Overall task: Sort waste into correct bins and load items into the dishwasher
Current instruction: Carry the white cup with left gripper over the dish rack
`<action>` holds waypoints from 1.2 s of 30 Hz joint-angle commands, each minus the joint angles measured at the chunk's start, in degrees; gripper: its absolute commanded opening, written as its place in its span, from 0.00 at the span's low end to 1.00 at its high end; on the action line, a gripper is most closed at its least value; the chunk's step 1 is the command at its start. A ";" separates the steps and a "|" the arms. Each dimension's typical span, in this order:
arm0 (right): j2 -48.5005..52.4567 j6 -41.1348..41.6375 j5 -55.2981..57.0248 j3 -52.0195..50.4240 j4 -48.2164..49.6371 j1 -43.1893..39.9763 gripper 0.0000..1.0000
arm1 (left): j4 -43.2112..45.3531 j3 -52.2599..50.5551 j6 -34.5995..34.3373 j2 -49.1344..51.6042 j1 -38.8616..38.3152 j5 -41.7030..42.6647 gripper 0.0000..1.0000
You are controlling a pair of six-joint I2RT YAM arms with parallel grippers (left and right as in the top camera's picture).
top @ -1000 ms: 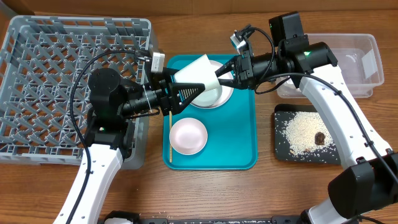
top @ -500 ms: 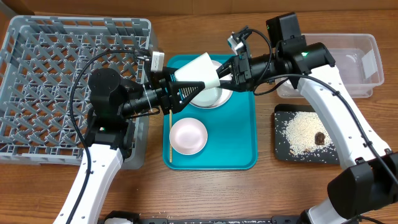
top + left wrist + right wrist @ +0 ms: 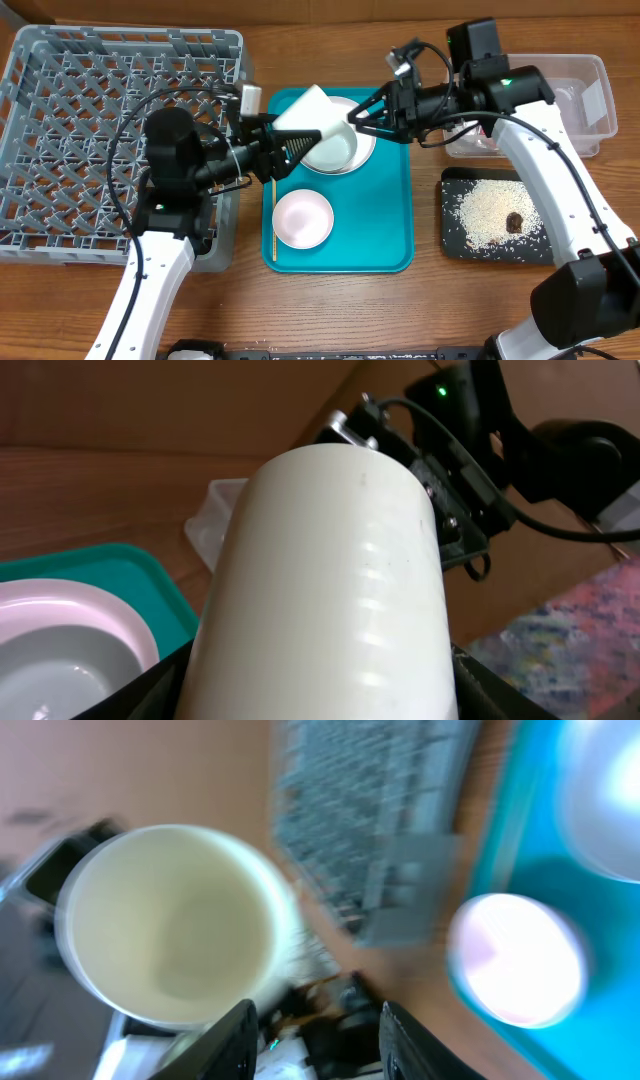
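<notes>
The small white cup hangs over the left end of the teal tray, and my left gripper is shut on it. In the left wrist view the cup fills the frame between the dark fingers. My right gripper is open just right of the cup, apart from it. Its wrist view shows the cup's mouth up left, with nothing between the fingers. A pale pink bowl and another pale bowl sit on the teal tray. The grey dishwasher rack is at the left.
A clear tub stands at the back right. In front of it a black tray holds rice and a brown lump. A thin wooden stick lies along the teal tray's left side.
My right gripper has opened, let go of the cup and drawn back to the right. The left gripper keeps the cup and has lowered it slightly toward the rack side.
</notes>
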 commanded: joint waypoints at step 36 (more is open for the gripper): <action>-8.48 -6.75 49.22 0.20 -20.94 -11.10 0.52 | -72.89 24.39 15.98 6.49 24.68 -61.22 0.04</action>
